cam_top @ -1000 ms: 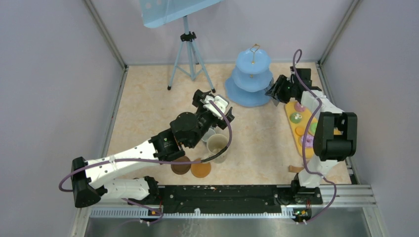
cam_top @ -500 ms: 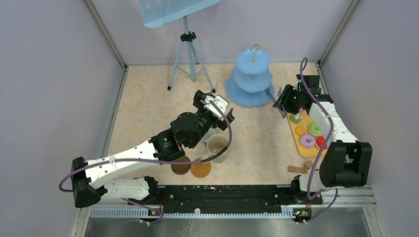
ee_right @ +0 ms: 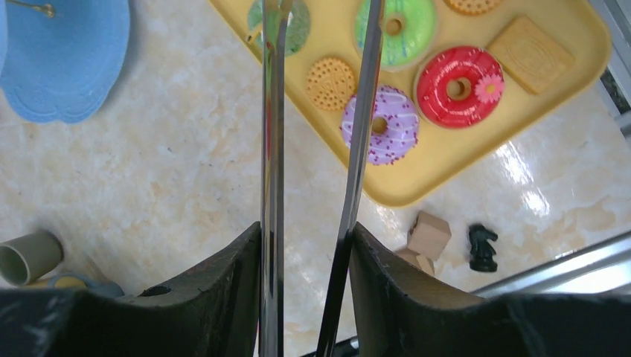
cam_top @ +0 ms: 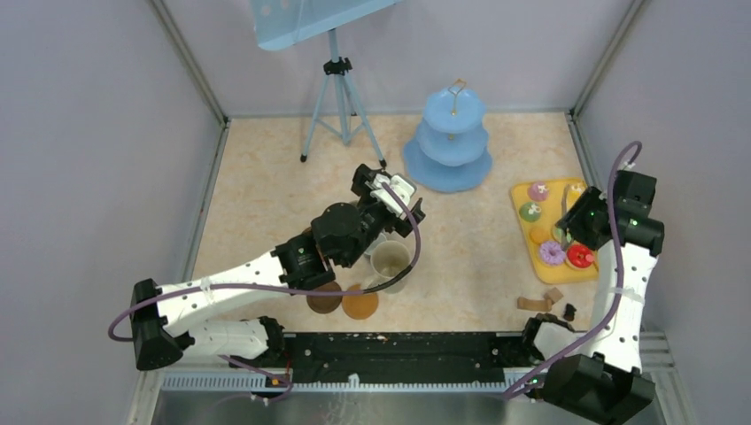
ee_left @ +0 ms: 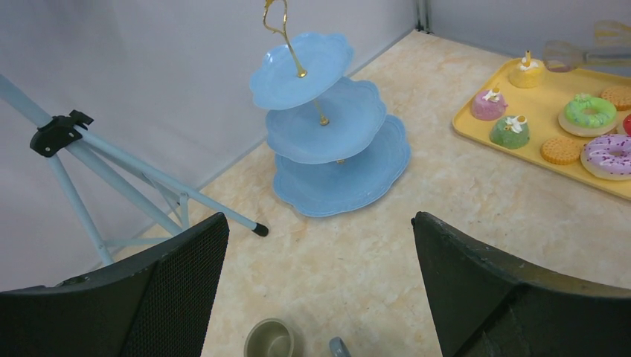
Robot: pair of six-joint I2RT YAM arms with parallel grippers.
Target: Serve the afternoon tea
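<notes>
**Blue cake stand (cam_top: 447,146) bare, serving barely begun**

All toy cakes (ee_right: 394,134) lay on the yellow tray (ee_right: 450,152), well apart from the stand at the surface's (cam_top: 266,177) back. The right tool (ee_right: 305,245) clamped metal tongs (ee_right: 271,149), carrying nothing. The left tool (ee_left: 318,230) gaped empty above mugs (cam_top: 390,261) and coasters (cam_top: 360,305), near a tripod (cam_top: 336,88)

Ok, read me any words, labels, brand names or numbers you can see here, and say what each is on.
None can be read. The cake stand, toy cakes, yellow tray and metal tongs show no lettering; any marking on the square biscuit is too blurred to tell.
</notes>
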